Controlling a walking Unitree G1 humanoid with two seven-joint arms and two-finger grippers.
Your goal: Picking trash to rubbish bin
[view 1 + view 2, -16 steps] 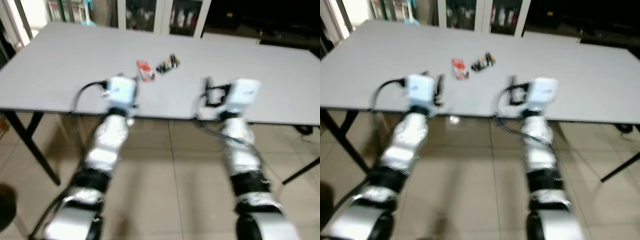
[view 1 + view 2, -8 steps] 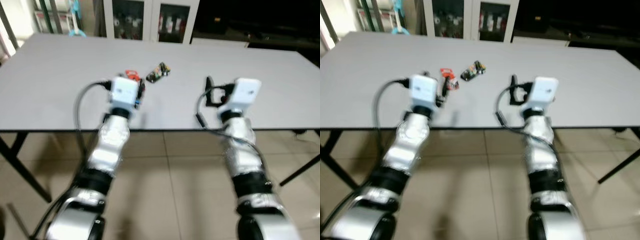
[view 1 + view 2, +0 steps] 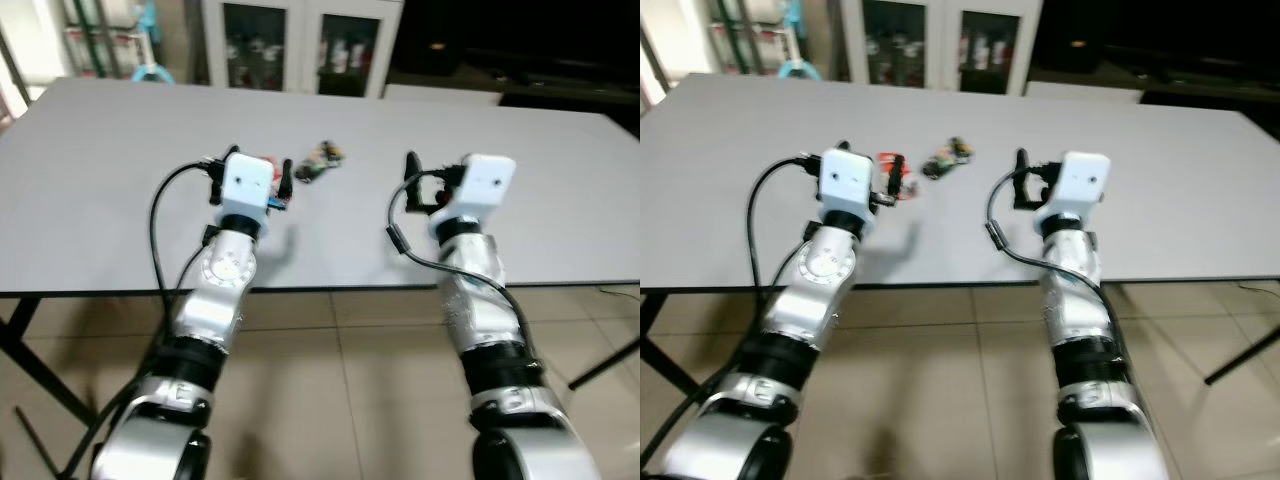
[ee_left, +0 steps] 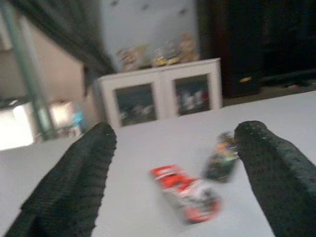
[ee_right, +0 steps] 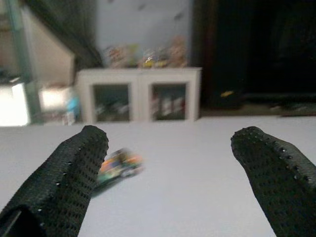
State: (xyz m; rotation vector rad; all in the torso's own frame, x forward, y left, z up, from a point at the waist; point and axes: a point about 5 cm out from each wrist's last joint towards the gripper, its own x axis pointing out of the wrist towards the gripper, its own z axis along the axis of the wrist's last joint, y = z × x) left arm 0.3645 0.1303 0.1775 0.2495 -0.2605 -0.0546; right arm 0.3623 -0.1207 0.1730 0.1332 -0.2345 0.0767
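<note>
Two pieces of trash lie mid-table on the grey table (image 3: 90, 180): a red wrapper (image 3: 887, 160) and a dark multicoloured wrapper (image 3: 321, 161) just right of it. My left gripper (image 3: 868, 165) hovers over the table right before the red wrapper (image 4: 185, 196). It is open, and the wrapper lies ahead between its fingers (image 4: 74, 182). My right gripper (image 3: 1048, 172) is held over the table to the right, open and empty. The dark wrapper (image 5: 118, 165) is ahead of it, toward its left finger (image 5: 69, 182).
A white cabinet (image 3: 300, 45) with glass doors stands behind the table. Dark furniture (image 3: 520, 50) fills the back right. The table's near edge (image 3: 330, 290) runs under my forearms, with black table legs (image 3: 30, 370) and tiled floor (image 3: 340, 400) below.
The camera has shifted and the picture is sharper. Both arms reach further over the table, and my left gripper is nearer the red wrapper. Both grippers stay open.
</note>
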